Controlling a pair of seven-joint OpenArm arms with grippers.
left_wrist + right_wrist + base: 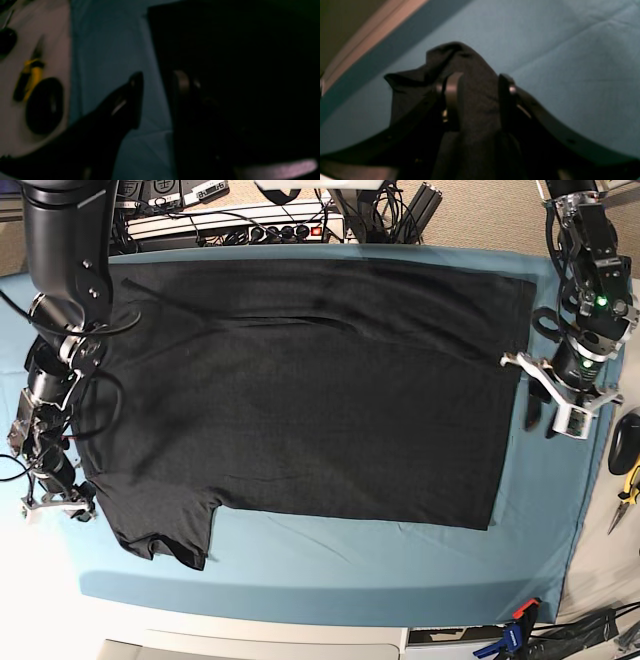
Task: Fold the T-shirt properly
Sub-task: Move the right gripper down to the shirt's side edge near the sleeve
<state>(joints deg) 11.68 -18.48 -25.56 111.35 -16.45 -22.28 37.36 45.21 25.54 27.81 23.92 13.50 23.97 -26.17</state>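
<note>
Both arms are black, built from stout cylindrical segments with loose black cables looping alongside the joints. The left arm (592,270) carries a small green light just above a white bracket at the wrist. The left gripper (157,100) has dark, curved, glossy fingers (135,100). The right gripper (480,100) has black curved fingers with small bright screws and a pale grey inner pad (452,97).

The T-shirt (300,390) covers most of the teal cloth (400,580). Bare cloth lies between and around the left gripper (540,415) fingers (135,100), the shirt edge just beside one. Past the other finger, pliers (30,77) and a dark mouse (45,105) crowd the table edge. Shirt fabric fills the gap between the right gripper (478,100) fingers (452,97).
</note>
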